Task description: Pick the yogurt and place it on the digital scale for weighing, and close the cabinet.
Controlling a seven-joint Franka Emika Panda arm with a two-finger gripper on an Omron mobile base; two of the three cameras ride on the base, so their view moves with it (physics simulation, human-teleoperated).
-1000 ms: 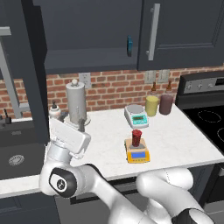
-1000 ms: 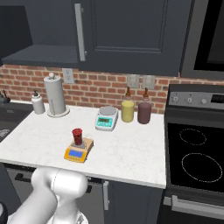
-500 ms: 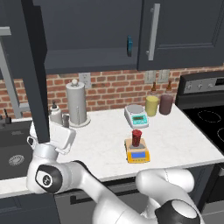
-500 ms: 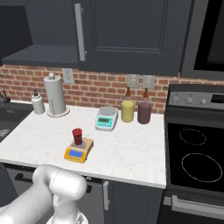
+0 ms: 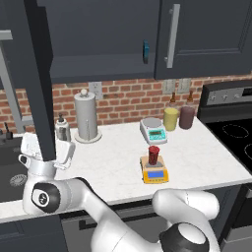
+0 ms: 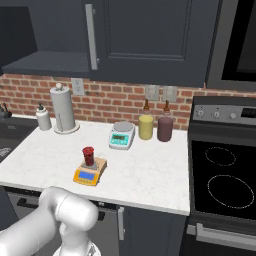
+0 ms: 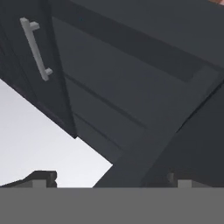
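You see the cabinet in matt dark navy-grey with panelled doors and a brushed silver metal bar handle; the counter is smooth white stone-look with faint speckle, the backsplash rough red brick. The digital scale reads as orange-yellow plastic under the dark red yogurt; your stove top is glossy black glass.

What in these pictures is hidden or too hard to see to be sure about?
- Gripper: in the left base view the open cabinet door covers its fingers, so open or shut is unclear.
- Digital scale display: too small to read.
- Yogurt label: too small to tell.
- Cabinet inside: dark in both base views.
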